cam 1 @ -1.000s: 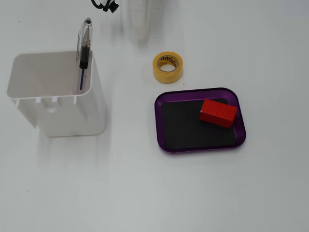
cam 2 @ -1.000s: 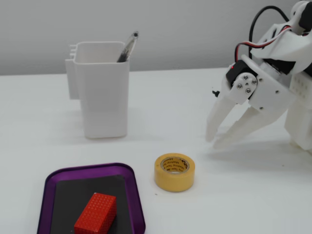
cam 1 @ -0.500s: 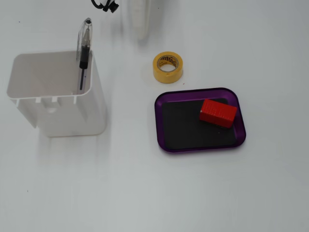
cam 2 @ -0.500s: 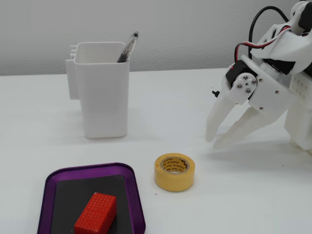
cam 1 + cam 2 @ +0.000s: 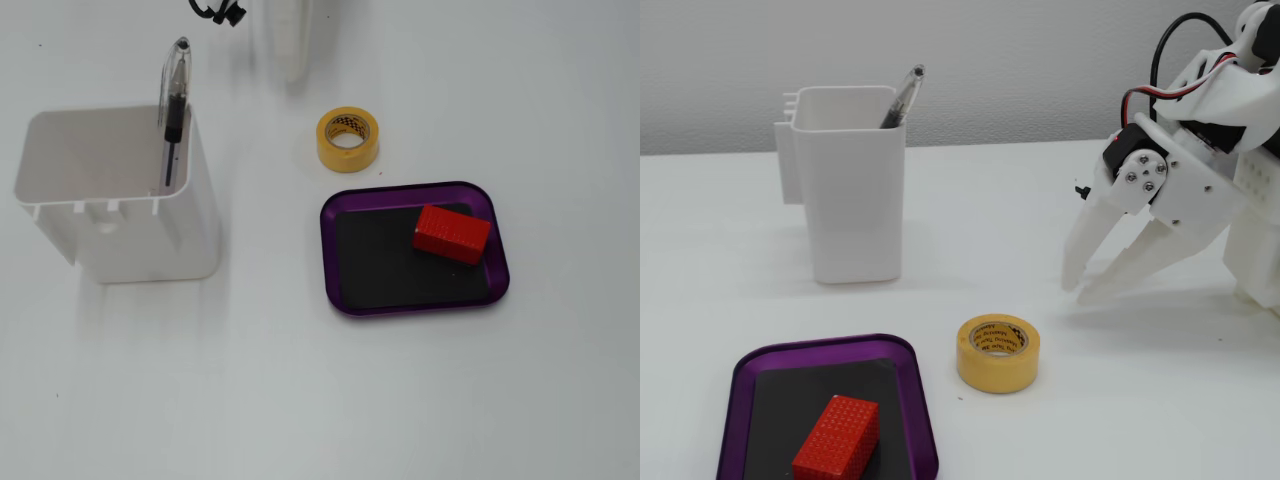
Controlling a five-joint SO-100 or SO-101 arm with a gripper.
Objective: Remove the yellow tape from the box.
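Note:
The yellow tape (image 5: 348, 139) lies flat on the white table, outside the purple box (image 5: 497, 262), just beyond its rim. It also shows in a fixed view (image 5: 999, 352), to the right of the box (image 5: 923, 420). My white gripper (image 5: 1078, 292) hovers above the table behind and to the right of the tape, apart from it. Its fingers point down with the tips nearly together and hold nothing. From above it shows only as a blurred white shape (image 5: 292, 60) at the top edge.
A red rectangular block (image 5: 451, 233) lies inside the box on its black floor (image 5: 837, 438). A tall white container (image 5: 120, 200) with a pen (image 5: 174, 110) stands to the left (image 5: 852, 180). The arm's white body (image 5: 1240, 160) is at the right edge.

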